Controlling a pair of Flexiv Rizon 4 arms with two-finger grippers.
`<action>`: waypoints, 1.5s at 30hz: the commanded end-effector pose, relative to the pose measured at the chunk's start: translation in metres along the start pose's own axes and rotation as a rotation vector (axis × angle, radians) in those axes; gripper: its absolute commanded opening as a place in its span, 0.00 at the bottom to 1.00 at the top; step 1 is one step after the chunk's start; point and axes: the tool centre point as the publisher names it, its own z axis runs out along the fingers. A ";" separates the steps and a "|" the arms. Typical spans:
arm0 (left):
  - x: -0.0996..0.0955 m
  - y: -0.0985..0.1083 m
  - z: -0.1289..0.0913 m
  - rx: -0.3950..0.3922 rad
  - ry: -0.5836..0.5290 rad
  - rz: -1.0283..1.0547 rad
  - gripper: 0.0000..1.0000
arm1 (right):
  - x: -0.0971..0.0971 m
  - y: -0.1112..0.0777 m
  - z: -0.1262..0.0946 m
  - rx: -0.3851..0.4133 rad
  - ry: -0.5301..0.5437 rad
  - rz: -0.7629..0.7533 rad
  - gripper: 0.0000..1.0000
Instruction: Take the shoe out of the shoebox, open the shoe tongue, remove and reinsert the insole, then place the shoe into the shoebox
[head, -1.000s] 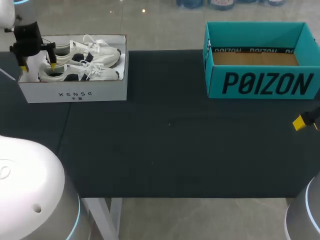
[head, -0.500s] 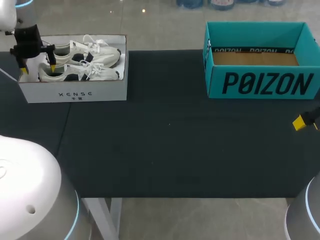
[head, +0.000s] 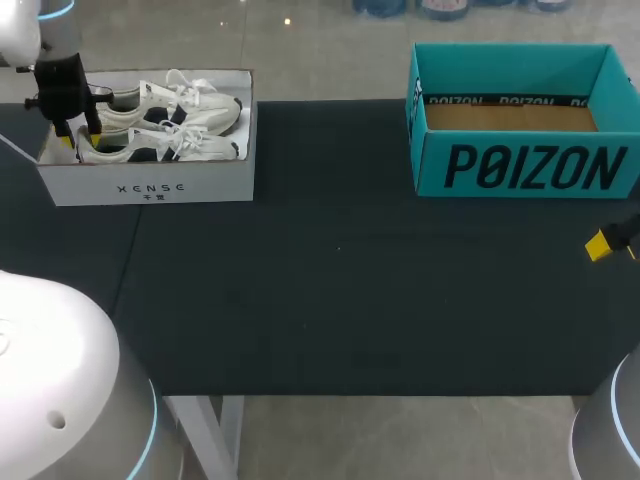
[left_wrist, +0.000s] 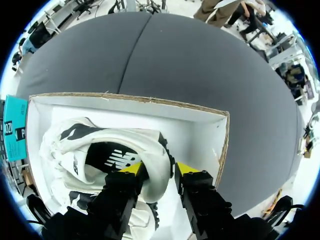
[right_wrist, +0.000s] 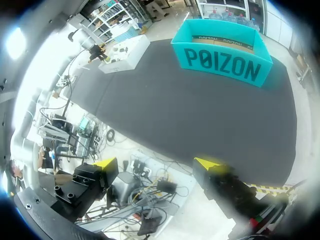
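Left gripper (left_wrist: 159, 170) was down inside the white box (left_wrist: 150, 112), at the end wall. I had it narrow, pinched on the heel of the shoe (left_wrist: 125, 150), with one yellow tip inside the collar and the other against the outside of the heel. Shoe sat in the box, opening up, its toe pointing away from my hand along the box. Second shoe (head: 190, 108) lay just beside it, laces up, also in the box, partly under my wrist in the left wrist view.

Right gripper (right_wrist: 157, 164) hung off the table (head: 340, 280) edge, fingers wide, nothing between them. One yellow tip and a sliver of the other showed in the head view.

Teal box (head: 520, 165) stood open on the table, ahead of my right hand and well apart from my left. Bare brown floor inside it.
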 end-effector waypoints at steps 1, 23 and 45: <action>-0.002 0.002 -0.001 -0.003 0.009 0.008 0.00 | -0.001 0.001 0.001 0.004 -0.001 0.001 1.00; -0.003 -0.021 -0.068 -0.174 -0.004 -0.031 0.00 | -0.001 0.001 0.001 0.004 -0.001 0.001 1.00; -0.150 -0.133 -0.170 -0.367 -0.065 0.089 0.00 | -0.001 0.001 0.001 0.004 -0.001 0.001 1.00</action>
